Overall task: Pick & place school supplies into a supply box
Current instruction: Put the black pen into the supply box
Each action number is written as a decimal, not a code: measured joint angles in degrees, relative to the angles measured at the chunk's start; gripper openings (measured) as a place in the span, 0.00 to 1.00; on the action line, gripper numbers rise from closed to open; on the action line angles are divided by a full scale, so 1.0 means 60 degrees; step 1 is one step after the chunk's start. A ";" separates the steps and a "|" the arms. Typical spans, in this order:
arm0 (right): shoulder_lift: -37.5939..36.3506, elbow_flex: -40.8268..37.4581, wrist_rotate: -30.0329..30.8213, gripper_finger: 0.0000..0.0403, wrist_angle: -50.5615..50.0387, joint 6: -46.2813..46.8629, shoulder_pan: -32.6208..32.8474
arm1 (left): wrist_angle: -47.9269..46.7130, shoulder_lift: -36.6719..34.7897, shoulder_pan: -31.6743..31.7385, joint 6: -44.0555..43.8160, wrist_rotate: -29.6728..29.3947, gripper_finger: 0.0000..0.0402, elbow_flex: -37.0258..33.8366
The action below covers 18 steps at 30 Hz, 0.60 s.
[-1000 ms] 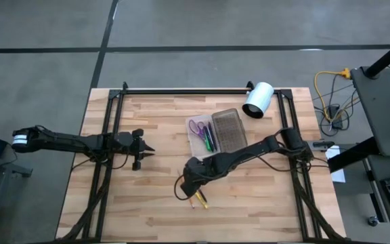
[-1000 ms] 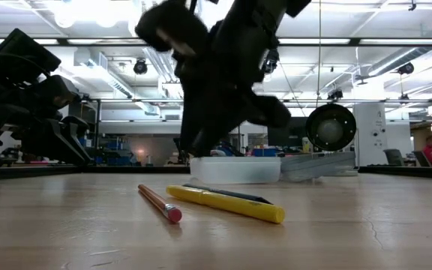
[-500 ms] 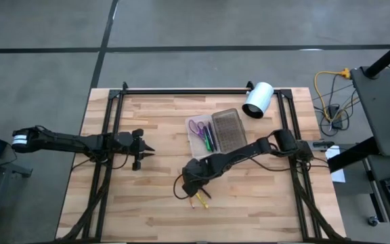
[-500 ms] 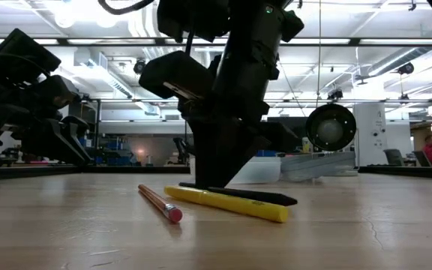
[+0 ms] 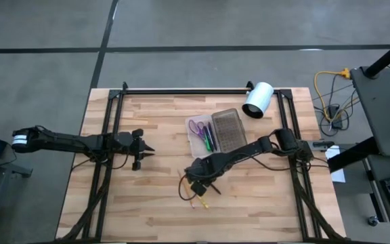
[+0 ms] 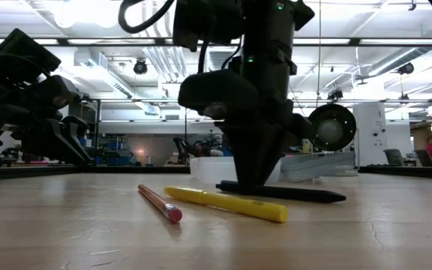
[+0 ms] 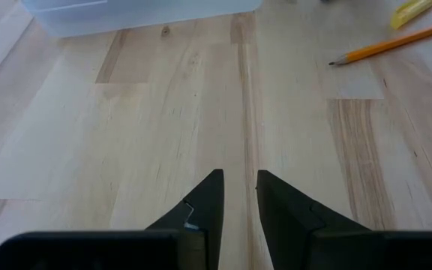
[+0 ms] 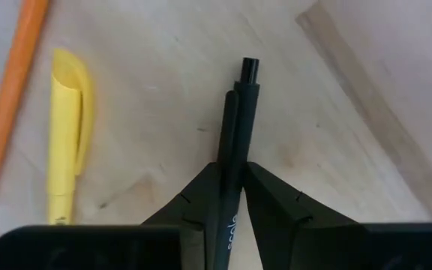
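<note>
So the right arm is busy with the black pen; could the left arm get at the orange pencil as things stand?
Probably yes: bare table lies between the left pincer and the orange pencil. The right pincer, gripping the black pen, works close by.

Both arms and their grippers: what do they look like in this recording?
Both arms are slim, dark and jointed, with black cables looping alongside. The left arm carries a white band near the end away from its gripper. The left gripper and right gripper each end in two matte black, wedge-shaped fingers tapering to points. Small marks show on the fingers.
</note>
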 joint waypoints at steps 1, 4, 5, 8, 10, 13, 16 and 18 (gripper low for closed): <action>0.0000 -0.0004 0.0102 0.15 -0.0007 -0.0074 0.0000 | 0.0002 0.0000 -0.0003 0.0000 0.0000 0.17 0.0000; 0.0000 -0.0011 0.0283 0.15 -0.0019 -0.0242 0.0004 | 0.0002 0.0000 0.0000 0.0000 0.0001 0.17 0.0000; 0.0000 -0.0015 0.0295 0.15 -0.0022 -0.0254 0.0004 | -0.0001 0.0000 -0.0004 0.0000 0.0000 0.17 0.0000; 0.0000 -0.0022 0.0349 0.16 -0.0018 -0.0262 0.0004 | 0.0001 0.0000 -0.0002 0.0000 0.0000 0.17 0.0000; 0.0000 -0.0025 0.0354 0.16 -0.0011 -0.0266 0.0000 | 0.0001 0.0000 0.0000 0.0000 0.0000 0.17 0.0000; 0.0000 -0.0029 0.0375 0.16 -0.0004 -0.0185 0.0000 | 0.0000 0.0000 -0.0002 0.0000 0.0000 0.17 0.0000; 0.0000 -0.0029 0.0241 0.15 -0.0004 -0.0154 -0.0004 | 0.0001 0.0000 -0.0003 0.0000 0.0003 0.17 0.0000; 0.0000 -0.0029 0.0063 0.14 -0.0018 -0.0098 -0.0020 | -0.0001 0.0000 -0.0002 0.0000 0.0000 0.17 0.0000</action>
